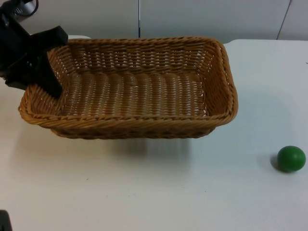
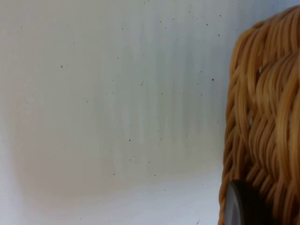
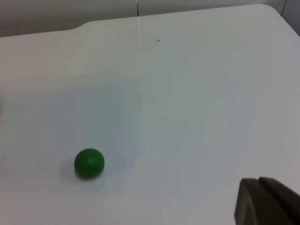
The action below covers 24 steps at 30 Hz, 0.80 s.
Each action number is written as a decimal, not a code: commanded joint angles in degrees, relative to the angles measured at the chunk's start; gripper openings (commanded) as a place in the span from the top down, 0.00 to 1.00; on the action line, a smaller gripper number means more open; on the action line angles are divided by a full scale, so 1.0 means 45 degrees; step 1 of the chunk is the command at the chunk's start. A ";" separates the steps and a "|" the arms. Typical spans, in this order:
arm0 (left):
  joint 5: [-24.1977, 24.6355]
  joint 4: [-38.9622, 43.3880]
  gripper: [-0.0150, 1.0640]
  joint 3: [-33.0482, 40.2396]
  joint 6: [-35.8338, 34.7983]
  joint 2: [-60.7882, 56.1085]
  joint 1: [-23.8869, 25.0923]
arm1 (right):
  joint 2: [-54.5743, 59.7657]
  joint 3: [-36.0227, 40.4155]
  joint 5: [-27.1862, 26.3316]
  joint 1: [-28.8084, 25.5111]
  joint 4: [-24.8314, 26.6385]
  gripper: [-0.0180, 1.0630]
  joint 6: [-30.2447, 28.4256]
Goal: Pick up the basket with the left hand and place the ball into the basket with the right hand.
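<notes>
Clamping the basket (image 1: 134, 86) by its left rim, the left gripper (image 1: 45, 72) holds it above the table (image 1: 144, 192); nothing inside. Ball (image 1: 290, 159) lies ahead of right gripper (image 3: 267, 204), jaw state unclear.

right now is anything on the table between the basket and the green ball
Nothing: in the top view the stretch of white table between the basket and the green ball is bare.

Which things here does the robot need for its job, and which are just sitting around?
Needed:
- basket, lifted off the table, its left rim clamped by the left gripper
- green ball, lying on the table to the basket's right
- right gripper, above the table near the ball

Just there:
- white table
- grey wall
</notes>
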 commanded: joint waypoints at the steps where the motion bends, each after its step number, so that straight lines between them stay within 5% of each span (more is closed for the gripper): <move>1: 0.0066 -0.0443 0.99 -0.0094 -0.0063 -0.0155 0.0024 | 0.0737 0.0025 -0.0175 -0.0107 -0.0265 0.99 -0.0065; 4: 0.0066 -0.0443 0.99 -0.0094 -0.0063 -0.0155 0.0024 | 0.1600 -0.0197 -0.0761 -0.0107 -0.0419 0.99 -0.0065; 6: 0.0066 -0.0443 0.99 -0.0094 -0.0063 -0.0155 0.0024 | 0.2549 -0.0466 -0.2533 -0.0107 -0.0319 0.99 0.0038; 11: -0.0085 -0.0443 0.99 -0.0094 -0.0063 -0.0155 0.0024 | 0.5241 -0.1446 -0.4779 -0.0107 -0.0319 0.99 0.0062; 19: -0.0904 -0.0443 0.99 -0.0094 -0.0063 -0.0155 0.0024 | 1.1445 -0.5117 -0.4655 -0.0107 -0.0611 0.99 -0.0232; 24: -0.1650 -0.0443 0.99 -0.0094 -0.0063 -0.0155 0.0024 | 1.4650 -0.7673 -0.3279 -0.0107 -0.0374 0.99 -0.0337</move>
